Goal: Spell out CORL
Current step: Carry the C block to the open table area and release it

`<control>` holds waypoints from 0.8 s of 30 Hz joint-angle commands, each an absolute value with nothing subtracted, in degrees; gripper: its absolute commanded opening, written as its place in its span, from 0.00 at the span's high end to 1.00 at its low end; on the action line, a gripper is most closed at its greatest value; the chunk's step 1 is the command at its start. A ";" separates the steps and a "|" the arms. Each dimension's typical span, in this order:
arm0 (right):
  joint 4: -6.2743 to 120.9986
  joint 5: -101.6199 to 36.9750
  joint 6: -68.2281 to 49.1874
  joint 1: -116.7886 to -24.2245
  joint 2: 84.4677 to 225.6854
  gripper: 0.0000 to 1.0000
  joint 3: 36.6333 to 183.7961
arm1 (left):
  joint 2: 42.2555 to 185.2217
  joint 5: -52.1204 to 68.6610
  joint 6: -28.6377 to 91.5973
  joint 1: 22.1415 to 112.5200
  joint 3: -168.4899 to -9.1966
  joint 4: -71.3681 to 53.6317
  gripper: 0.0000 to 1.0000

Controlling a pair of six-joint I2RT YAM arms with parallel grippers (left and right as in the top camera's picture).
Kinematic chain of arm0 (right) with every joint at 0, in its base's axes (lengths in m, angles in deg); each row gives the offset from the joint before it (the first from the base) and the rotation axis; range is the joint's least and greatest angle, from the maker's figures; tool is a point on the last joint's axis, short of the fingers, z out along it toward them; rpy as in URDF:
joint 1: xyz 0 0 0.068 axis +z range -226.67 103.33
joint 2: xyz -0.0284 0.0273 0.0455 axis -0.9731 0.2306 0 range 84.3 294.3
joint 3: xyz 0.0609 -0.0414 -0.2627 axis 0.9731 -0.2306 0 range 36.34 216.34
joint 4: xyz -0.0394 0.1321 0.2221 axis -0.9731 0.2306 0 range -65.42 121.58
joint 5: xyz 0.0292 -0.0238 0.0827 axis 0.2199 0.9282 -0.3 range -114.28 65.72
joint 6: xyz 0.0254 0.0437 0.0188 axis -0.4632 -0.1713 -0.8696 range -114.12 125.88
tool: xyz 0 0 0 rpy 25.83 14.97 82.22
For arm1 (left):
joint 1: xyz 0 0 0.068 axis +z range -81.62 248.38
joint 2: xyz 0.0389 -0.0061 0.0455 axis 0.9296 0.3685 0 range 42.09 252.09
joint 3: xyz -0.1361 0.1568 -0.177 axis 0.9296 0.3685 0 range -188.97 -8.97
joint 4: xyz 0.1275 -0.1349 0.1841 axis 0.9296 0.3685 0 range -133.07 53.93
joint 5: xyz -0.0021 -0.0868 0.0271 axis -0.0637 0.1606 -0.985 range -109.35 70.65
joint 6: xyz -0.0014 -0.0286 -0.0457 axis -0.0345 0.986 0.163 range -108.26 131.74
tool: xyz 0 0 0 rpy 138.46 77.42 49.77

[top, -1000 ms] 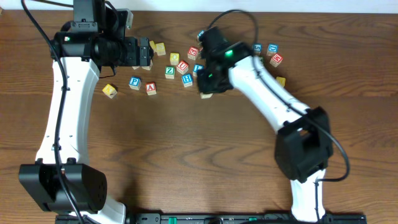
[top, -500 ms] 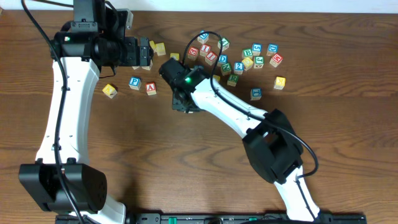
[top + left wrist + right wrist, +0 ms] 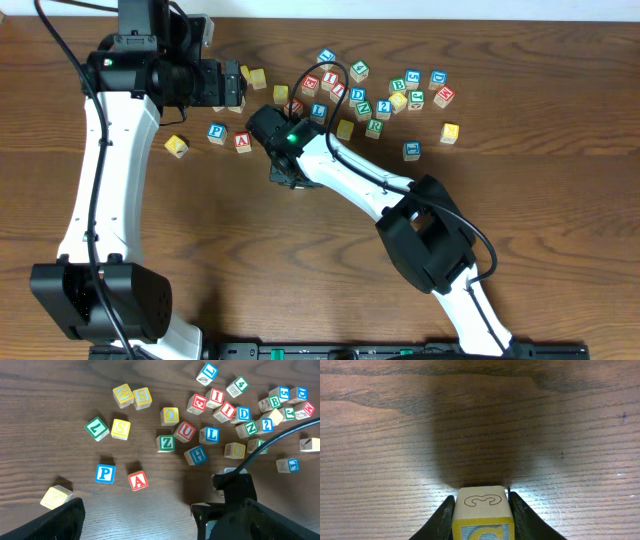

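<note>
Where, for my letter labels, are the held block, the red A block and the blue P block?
held block (image 3: 481,501), right wrist view, on its face marked 3.
red A block (image 3: 137,480), left wrist view, on the letter.
blue P block (image 3: 105,473), left wrist view, on the letter.

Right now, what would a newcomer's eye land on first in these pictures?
The right arm stretches across the middle of the table, its fingers clamped on a yellow block with a 3 on top and a yellow C in front. Behind it, a bright scatter of letter blocks litters the far side.
</note>
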State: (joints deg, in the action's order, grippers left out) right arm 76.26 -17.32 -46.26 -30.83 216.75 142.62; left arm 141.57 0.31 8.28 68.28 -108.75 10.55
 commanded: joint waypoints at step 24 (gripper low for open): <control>84.65 -15.94 -29.08 -45.62 206.69 0.48 151.08 | 141.97 1.19 7.47 68.41 -110.28 10.66 0.02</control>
State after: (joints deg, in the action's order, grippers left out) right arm 84.41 -16.36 -34.11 -42.39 208.70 150.05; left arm 141.57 0.31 8.28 68.28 -108.75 10.55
